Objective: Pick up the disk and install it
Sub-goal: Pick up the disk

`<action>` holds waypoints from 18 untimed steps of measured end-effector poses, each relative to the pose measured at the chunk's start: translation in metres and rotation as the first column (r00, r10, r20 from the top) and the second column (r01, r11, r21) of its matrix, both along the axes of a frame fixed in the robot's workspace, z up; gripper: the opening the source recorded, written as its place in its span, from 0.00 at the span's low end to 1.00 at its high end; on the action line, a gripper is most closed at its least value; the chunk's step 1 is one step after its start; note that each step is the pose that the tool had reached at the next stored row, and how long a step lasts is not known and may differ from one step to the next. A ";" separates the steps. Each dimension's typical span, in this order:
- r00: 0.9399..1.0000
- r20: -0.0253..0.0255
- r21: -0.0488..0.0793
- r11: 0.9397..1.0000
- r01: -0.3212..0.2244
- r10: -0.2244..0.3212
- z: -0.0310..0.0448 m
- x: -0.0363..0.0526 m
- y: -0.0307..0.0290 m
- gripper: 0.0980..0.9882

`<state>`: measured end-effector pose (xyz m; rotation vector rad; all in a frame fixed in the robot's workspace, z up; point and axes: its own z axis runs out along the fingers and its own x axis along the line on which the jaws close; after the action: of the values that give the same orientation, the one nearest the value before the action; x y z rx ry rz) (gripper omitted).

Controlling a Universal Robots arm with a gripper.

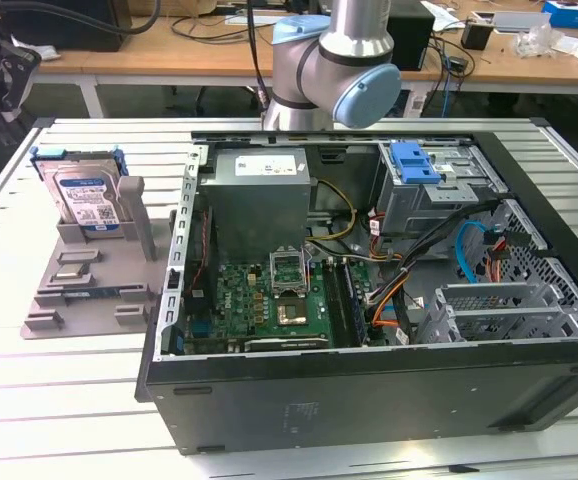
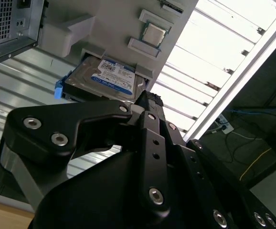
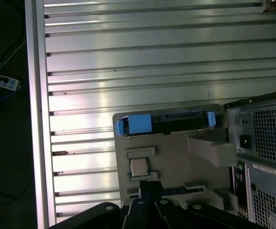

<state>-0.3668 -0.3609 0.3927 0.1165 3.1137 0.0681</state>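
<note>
The disk (image 1: 87, 195), silver with a blue-and-white label and blue side rails, stands upright in a slot of the grey holder (image 1: 89, 290) at the exterior view's left, beside the open computer case (image 1: 369, 385). In the second wrist view the disk (image 2: 110, 78) lies beyond the black gripper (image 2: 147, 102), apart from it. The first wrist view looks down on the disk's edge (image 3: 176, 118) and blue rail (image 3: 139, 123), with the gripper (image 3: 149, 191) hovering over the holder (image 3: 176, 160), well above it. The gripper holds nothing.
The arm (image 1: 334, 70) rises behind the case. Inside the case sit a grey power supply (image 1: 259, 195), a motherboard (image 1: 269, 295), cables and a drive cage with a blue latch (image 1: 414, 162). A processor chip (image 3: 138, 167) rests on the holder. The table is slatted aluminium (image 3: 143, 71).
</note>
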 end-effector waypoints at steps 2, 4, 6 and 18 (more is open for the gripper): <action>1.000 0.000 0.000 1.000 -0.020 0.020 0.0000 -0.0001 0.0000 0.01; 0.998 0.000 0.000 0.998 -0.070 0.070 0.0000 -0.0001 0.0000 0.01; 0.995 0.000 0.000 0.995 -0.103 0.103 0.0000 -0.0001 0.0001 0.01; 0.948 0.000 -0.001 0.948 -0.318 0.318 0.0000 0.0000 0.0004 0.01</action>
<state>-0.3668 -0.3605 0.3927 -0.3871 3.0991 0.0719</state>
